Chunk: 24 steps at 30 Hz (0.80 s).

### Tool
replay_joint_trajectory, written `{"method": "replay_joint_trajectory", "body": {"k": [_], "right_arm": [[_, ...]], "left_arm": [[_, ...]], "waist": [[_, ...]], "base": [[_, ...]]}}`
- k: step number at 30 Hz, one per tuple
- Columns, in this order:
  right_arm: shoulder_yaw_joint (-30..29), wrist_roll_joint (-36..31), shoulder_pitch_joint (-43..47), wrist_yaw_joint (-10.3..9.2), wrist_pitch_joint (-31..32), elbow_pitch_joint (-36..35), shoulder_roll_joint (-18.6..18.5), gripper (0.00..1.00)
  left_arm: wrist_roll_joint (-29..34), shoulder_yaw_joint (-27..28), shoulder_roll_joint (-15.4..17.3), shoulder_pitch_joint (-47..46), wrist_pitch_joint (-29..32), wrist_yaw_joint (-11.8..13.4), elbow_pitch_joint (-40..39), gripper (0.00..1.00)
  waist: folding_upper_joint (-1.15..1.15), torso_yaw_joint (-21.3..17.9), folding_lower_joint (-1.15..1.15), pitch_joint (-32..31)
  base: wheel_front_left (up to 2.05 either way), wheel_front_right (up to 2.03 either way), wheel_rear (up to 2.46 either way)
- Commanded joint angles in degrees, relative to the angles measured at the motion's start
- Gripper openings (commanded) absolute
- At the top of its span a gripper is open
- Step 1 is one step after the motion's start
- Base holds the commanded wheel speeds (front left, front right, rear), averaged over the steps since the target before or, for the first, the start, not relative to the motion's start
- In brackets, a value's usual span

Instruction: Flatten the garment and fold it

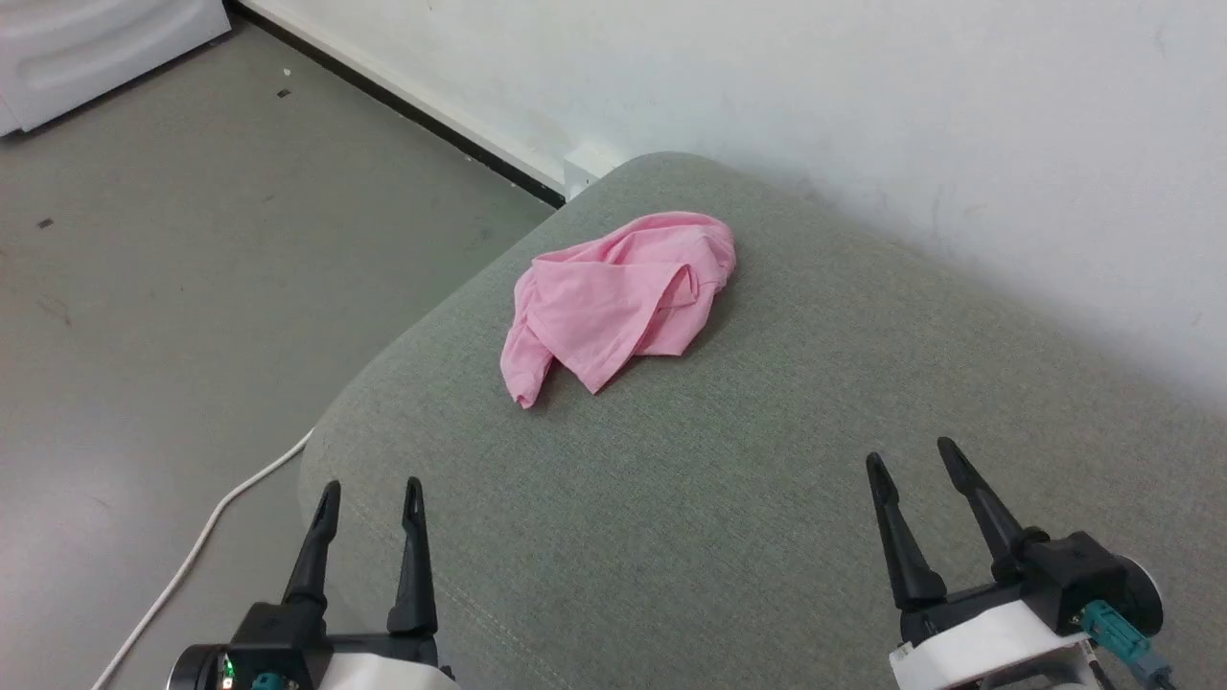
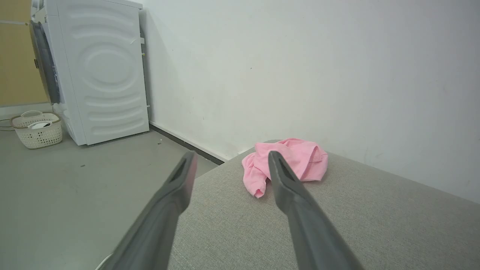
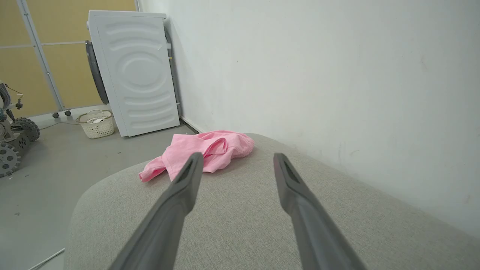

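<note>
No legible text or labels

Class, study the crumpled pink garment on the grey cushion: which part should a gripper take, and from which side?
Take the loose pointed corner on the near edge of the garment, coming from the robot's side, likely with the open left gripper. That flap lies flat and free on the grey cushion; the far part is bunched in folds.

Thin pink garment [image 1: 613,297] (matt cloth)

Bright, even light; sharp pictures.
</note>
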Motion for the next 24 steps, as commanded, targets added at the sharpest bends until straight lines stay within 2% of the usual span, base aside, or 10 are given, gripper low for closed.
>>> {"method": "replay_joint_trajectory", "body": {"k": [1, 4, 10, 15, 24], "right_arm": [[-0.3, 0.0, 0.7, -0.12, -0.3, 0.0, 0.2, 1.00], [-0.9, -0.6, 0.6, -0.12, -0.3, -0.1, 0.2, 1.00], [-2.9, -3.1, -0.2, -0.12, -0.3, -0.8, 0.2, 1.00], [-4.2, -5.6, -1.9, -0.12, -0.3, -2.3, 0.2, 1.00], [-4.8, -9.1, -5.2, -0.12, -0.3, -6.2, 0.2, 1.00]], "left_arm": [[0.0, -0.1, -0.3, 0.7, -0.3, 0.2, 0.0, 1.00], [0.2, 0.2, -0.3, 0.4, -0.3, -0.1, 0.1, 1.00], [0.7, 1.1, 0.4, -2.7, -0.3, -2.8, 1.2, 1.00], [-0.3, 1.7, 2.6, -9.1, 0.2, -5.6, 7.2, 1.00], [-5.0, 2.0, 9.7, -28.2, 14.8, -10.3, 21.9, 1.00]], "waist": [[-0.01, -0.2, 0.00, 0.1], [-0.01, -0.8, 0.00, 0.7], [-0.01, -4.0, 0.00, 4.3], [-0.01, -8.3, 0.00, 9.4], [-0.01, -15.5, 0.00, 19.4]], "base": [[0.00, 0.00, 0.00], [0.00, 0.00, 0.00], [0.00, 0.00, 0.00], [0.00, 0.00, 0.00], [0.00, 0.00, 0.00]]}}
